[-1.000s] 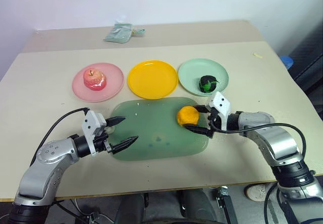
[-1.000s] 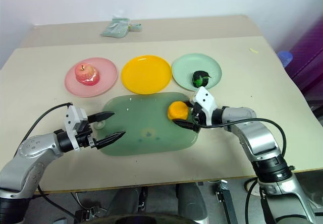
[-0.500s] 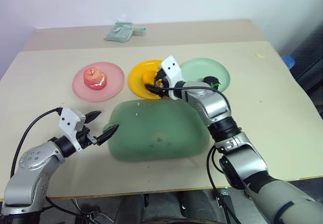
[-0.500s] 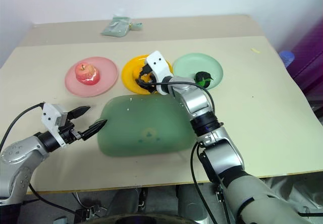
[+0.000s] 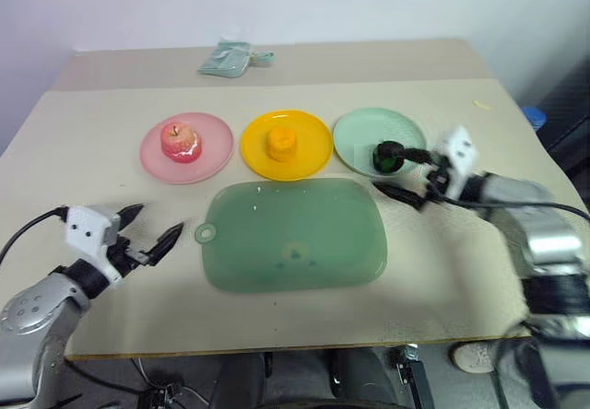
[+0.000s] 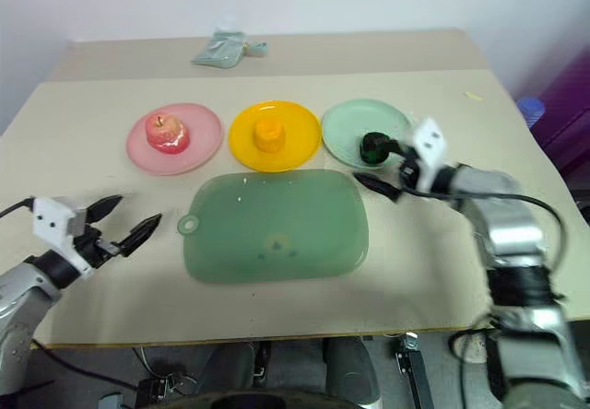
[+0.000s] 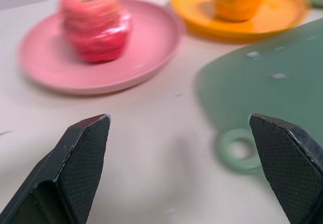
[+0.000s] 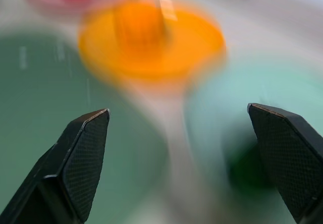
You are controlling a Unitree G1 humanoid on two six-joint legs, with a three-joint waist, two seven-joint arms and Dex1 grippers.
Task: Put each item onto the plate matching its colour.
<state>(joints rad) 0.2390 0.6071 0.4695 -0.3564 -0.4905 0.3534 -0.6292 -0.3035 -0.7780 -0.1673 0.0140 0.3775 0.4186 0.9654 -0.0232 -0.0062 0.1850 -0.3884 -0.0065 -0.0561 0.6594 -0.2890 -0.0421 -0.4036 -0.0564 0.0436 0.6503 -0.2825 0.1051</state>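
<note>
The apple (image 5: 181, 141) is sitting on the pink plate (image 5: 214, 156), the orange fruit (image 5: 281, 142) is sitting in the middle of the yellow plate (image 5: 310, 156), and the dark green ball (image 5: 385, 157) is lying on the mint plate (image 5: 355, 137), toward that plate's front edge. The three plates are standing in a row across the table (image 5: 92, 114), pink on the left, yellow in the middle, mint on the right, with the green mat (image 5: 295, 234) lying just in front of them, bare. The right gripper (image 5: 411, 175) is hovering over the table just right of the mint plate, its two black fingers spread wide and holding nothing; the upper finger is pointing at the green ball and standing very near it, though contact cannot be told, while the lower one is hanging over the table between the mint plate and the mat's right corner. The orange fruit is lying well to the left of this gripper, apart from it. The left gripper (image 5: 146, 233) is hovering low over the table left of the mat, fingers wide apart and empty, with the mat's ring-shaped tab (image 7: 238, 149) lying just ahead of it and the pink plate with the apple farther ahead. A small pale green packet (image 5: 229, 59) is lying at the far edge of the table, behind the plates. No writing or label can be read on anything.
</note>
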